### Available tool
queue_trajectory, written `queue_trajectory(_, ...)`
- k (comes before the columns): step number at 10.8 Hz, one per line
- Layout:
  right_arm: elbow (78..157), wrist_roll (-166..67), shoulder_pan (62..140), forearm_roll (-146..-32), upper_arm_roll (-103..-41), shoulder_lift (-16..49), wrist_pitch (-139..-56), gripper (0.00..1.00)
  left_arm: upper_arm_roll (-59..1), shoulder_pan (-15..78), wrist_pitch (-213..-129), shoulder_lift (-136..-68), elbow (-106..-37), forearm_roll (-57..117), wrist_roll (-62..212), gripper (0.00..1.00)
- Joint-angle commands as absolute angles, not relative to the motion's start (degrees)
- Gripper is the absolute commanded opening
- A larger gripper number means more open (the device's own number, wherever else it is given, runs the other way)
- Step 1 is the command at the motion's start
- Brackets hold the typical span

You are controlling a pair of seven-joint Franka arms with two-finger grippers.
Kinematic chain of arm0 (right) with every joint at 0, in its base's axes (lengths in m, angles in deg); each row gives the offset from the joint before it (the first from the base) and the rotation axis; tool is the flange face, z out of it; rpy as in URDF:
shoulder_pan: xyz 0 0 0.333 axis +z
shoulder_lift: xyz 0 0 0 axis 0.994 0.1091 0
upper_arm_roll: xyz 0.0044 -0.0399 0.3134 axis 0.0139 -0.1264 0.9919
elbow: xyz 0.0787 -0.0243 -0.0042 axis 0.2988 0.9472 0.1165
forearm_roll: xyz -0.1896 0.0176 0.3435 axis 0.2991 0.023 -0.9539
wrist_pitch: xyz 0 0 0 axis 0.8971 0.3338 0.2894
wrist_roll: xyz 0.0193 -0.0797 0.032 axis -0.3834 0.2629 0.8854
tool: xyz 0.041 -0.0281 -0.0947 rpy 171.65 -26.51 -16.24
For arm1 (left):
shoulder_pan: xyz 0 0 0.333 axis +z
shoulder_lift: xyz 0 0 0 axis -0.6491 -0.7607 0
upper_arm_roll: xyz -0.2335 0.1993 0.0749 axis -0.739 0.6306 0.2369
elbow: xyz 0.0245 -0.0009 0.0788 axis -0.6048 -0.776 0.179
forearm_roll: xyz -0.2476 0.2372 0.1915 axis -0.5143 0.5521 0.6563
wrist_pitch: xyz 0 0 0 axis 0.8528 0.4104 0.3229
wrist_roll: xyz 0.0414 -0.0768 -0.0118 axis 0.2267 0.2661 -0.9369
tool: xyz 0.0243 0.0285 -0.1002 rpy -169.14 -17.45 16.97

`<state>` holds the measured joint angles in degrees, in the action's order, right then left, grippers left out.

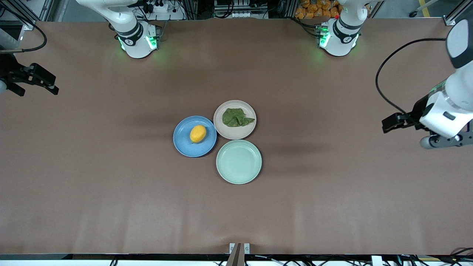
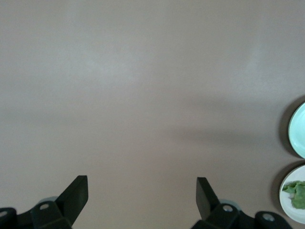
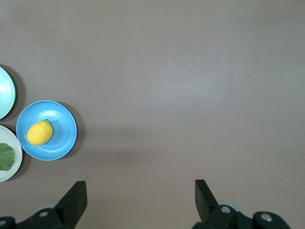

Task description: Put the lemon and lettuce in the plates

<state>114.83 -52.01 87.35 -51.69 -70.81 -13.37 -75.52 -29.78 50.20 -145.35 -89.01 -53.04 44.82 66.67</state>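
The lemon [image 1: 198, 133] lies in the blue plate [image 1: 183, 144], a little off its middle toward the beige plate [image 1: 235, 133]. The lettuce [image 1: 237, 117] lies flat in the beige plate, which touches the blue plate's rim and sits farther from the front camera than the mint plate [image 1: 238, 162]. The mint plate holds nothing. All three plates cluster at the middle of the brown worktop [image 1: 111, 192], rims touching or nearly so.

Both arms are drawn back to the worktop's ends, well apart from the plates. The left arm reaches out from its base and folds down at its own end of the worktop, wrist tilted, with the left pincer [image 1: 392, 122] hanging over bare worktop and pointing almost straight down. In the left wrist view the left pincer [image 2: 142, 195] is released, its two dark fingers [image 2: 76, 193] spread wide with only worktop between them; the edges of the mint plate [image 2: 299, 130] and of the beige plate [image 2: 289, 200] with lettuce [image 2: 298, 193] show at the margin.

The right pincer [image 1: 40, 82] hangs over the worktop's edge at the right arm's end. In the right wrist view the right pincer [image 3: 140, 196] is likewise released, fingers [image 3: 75, 196] wide apart, grasping nothing; the blue plate [image 3: 62, 138] with the lemon [image 3: 39, 132] shows off to one side.
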Motion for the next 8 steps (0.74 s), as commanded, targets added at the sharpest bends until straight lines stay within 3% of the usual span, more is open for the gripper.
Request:
queue_trajectory(1, 116.2, -51.4, 88.0, -51.9, -71.5, -14.7, -76.1, 1.0, -28.6, 50.1, -143.0, -85.4, -53.7, 44.9, 67.6, 1.0)
queue_trajectory(3, 116.2, -51.4, 87.9, -52.0, -71.3, -14.5, -76.2, 1.0, -24.6, 48.6, -141.0, -83.2, -53.7, 42.4, 69.1, 1.0)
queue_trajectory(6, 116.3, -51.4, 84.4, -52.2, -67.3, -14.4, -76.2, 1.0, -13.6, 41.8, -140.7, -82.2, -53.8, 40.2, 72.3, 1.0)
queue_trajectory(8, 116.3, -51.4, 84.7, -52.3, -67.3, -14.3, -76.1, 1.0, -13.1, 41.0, -140.7, -82.3, -53.8, 40.4, 72.3, 1.0)
